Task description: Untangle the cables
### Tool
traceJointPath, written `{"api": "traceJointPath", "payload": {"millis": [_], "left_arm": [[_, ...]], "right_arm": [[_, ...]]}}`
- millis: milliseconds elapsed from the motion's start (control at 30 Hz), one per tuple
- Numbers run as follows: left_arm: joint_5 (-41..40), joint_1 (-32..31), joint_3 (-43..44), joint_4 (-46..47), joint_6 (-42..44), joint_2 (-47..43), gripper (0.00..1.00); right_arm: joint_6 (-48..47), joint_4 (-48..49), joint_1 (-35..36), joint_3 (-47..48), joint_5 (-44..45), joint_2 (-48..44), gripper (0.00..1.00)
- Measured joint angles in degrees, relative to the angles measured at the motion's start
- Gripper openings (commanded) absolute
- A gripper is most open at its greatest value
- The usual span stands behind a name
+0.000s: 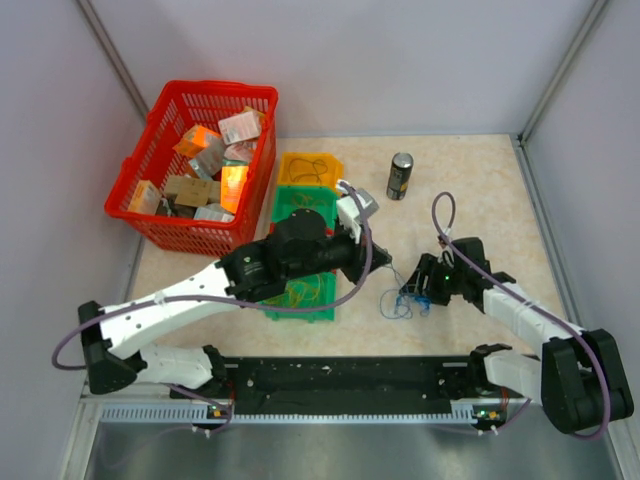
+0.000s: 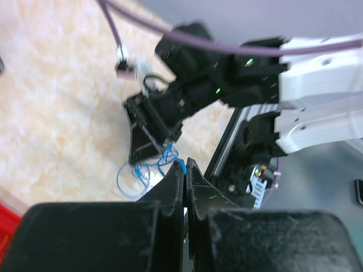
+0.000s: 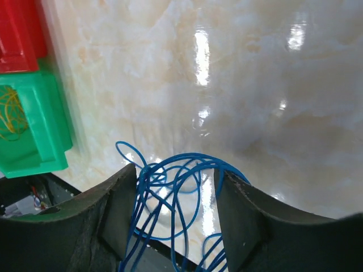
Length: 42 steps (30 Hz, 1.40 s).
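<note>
**Blue loops between two tools**

Blue cables [image 1: 400, 302] are what we see lying loose on the pale marbled table [image 3: 255, 85], near its front edge and between the two arms. They are thin, glossy wires thrown into several overlapping rings of differing width. The strands cross each other so often that we cannot tell how many separate wires there are.

From the right wrist, the blue cables [image 3: 170, 187] rise in a bundle through the right tool [image 3: 176, 170]. Its fingers stand apart on either side of the strands, and the widest ring arches across the gap.

From the left wrist, the left tool [image 2: 184, 167] has its fingers pressed together. A short piece of blue shows right at their tips and looks pinched there. Beyond it more rings of the blue cables [image 2: 133, 178] lie flat on the table under the right tool [image 2: 144, 147].

Well to the left, a tangle of yellow wire [image 3: 10, 113] sits inside a green bin [image 3: 39, 130], apart from the blue ones.
</note>
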Motion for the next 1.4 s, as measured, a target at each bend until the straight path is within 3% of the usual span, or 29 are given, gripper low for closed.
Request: {"api": "traceJointPath", "payload": {"millis": [167,600,1000,1400], "left_arm": [[1.8,0.0,-2.6,6.4,3.0,-9.2,0.00],[0.6,0.0,-5.6,14.5,8.4,-24.4,0.00],[-21.6,1.0,1.4,0.9,7.6,-10.9,0.00],[-26.1,3.4,2.3,-4.1,5.8,-9.3,0.00]], "right_arm": [[-0.2,-2.4,0.0,0.0,3.8,0.0,0.67],[1.2,-4.8,0.0,1.1,12.2,-1.0,0.74],[0.1,-6.6,0.0,1.5,13.3,-1.8,0.73],[0.0,-6.2,0.0,1.5,13.4,-1.4,0.73]]}}
